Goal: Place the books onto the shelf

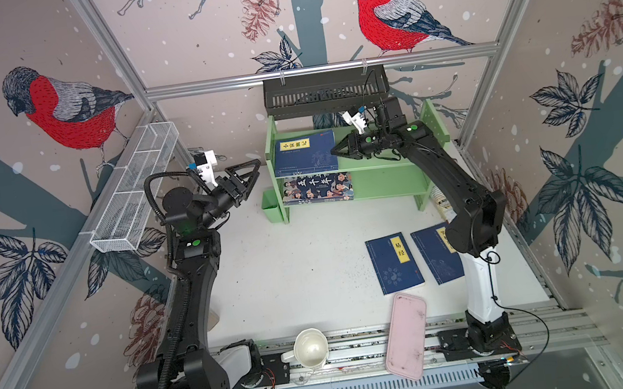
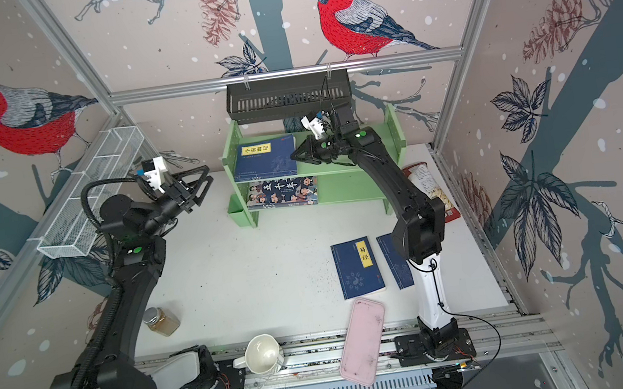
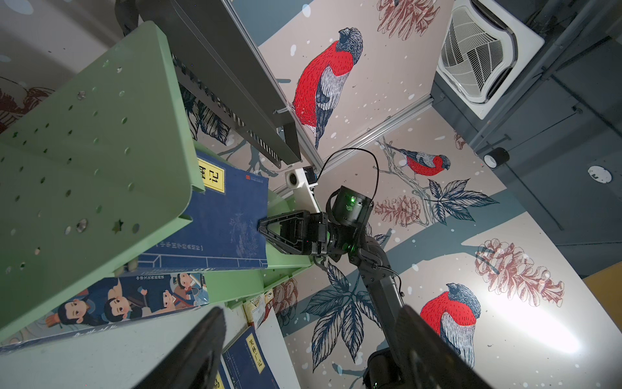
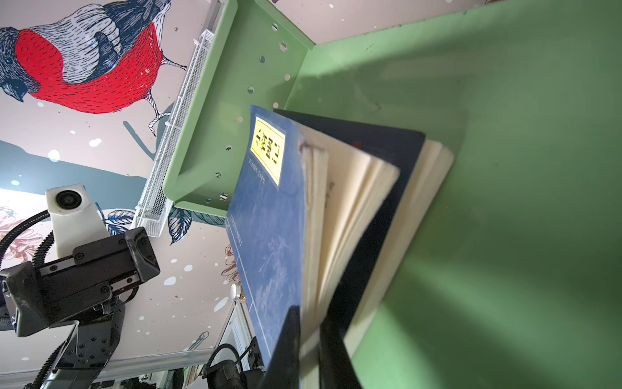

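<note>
Pressed together, my right gripper (image 1: 333, 151) pinches the right edge of the top book (image 1: 305, 154). The right wrist view shows a thin sheaf of fanned pages caught between its fingers (image 4: 289, 343). That book lies on a second book (image 4: 387, 144) at the left end of the upper tier of the shelf (image 1: 382, 162), close to the left side panel. From the gripper out to the right panel the tier is bare, so I have room there. Overhead is tighter, because the black basket (image 1: 323, 93) hangs just above and behind the tier. On the lower tier the cartoon book (image 1: 317, 188) lies flat at the left end, with bare board to its right.

The shelf stands at the middle of the tabletop's back edge. My right forearm climbs from an elbow near the right edge, crosses the shelf's right half, and turns the gripper leftward along the tier.

My left gripper (image 1: 255, 174) is spread and holds nothing. It hangs just off the shelf's left panel and points toward it. That arm rises along the left edge, with the wire basket (image 1: 135, 189) close behind its wrist.

The third book (image 1: 395, 264) and fourth book (image 1: 433, 261) lie flat side by side near the right edge, the fourth partly under my right elbow. Just in front of them, the tray (image 1: 406, 335) overhangs the front edge.
</note>
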Tool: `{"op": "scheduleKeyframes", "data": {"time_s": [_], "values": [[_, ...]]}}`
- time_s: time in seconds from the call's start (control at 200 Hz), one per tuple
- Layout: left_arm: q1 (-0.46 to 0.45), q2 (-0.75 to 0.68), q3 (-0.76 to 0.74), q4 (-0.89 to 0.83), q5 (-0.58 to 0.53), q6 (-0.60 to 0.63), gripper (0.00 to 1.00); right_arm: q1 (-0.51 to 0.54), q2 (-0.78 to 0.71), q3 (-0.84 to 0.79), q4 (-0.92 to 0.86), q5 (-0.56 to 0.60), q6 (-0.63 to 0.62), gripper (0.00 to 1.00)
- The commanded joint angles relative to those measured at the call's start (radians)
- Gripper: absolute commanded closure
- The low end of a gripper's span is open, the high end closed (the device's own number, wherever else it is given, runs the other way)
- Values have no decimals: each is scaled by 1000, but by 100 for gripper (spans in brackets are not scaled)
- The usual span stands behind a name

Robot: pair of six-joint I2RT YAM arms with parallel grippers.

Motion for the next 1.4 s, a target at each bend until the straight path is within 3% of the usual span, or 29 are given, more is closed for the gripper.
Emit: {"op": "scheduleKeyframes", "data": {"time_s": [0.0, 0.26, 0.37, 0.42, 0.515, 0.575, 0.821, 0.971, 1.161, 1.396], "values": [[0, -5, 2, 61, 13, -9, 20, 6, 4, 9, 37, -7, -8, 95], [0, -4, 2, 64, 13, -10, 20, 10, 30, 48, -1, -4, -25, 93], [0, -2, 2, 66, 13, -12, 20, 10, 28, 47, -7, 12, -30, 96], [0, -2, 2, 67, 13, -12, 20, 8, 27, 48, -10, 19, -29, 89], [0, -1, 2, 67, 13, -13, 20, 8, 25, 46, -11, 18, -31, 88], [0, -1, 2, 67, 12, -12, 20, 8, 22, 46, -14, 22, -31, 77], [0, 1, 7, 51, 8, 9, 20, 2, -4, 46, -12, 53, -31, 56], [0, -4, 24, 8, 7, 58, 20, -4, -14, 46, -13, 83, -30, 51], [0, 1, 98, -195, -19, 307, 21, -13, -39, 47, -29, 156, -41, 50], [-19, 19, 189, -521, -189, 817, 21, -4, -125, 1, -74, 290, -106, 54]]}}
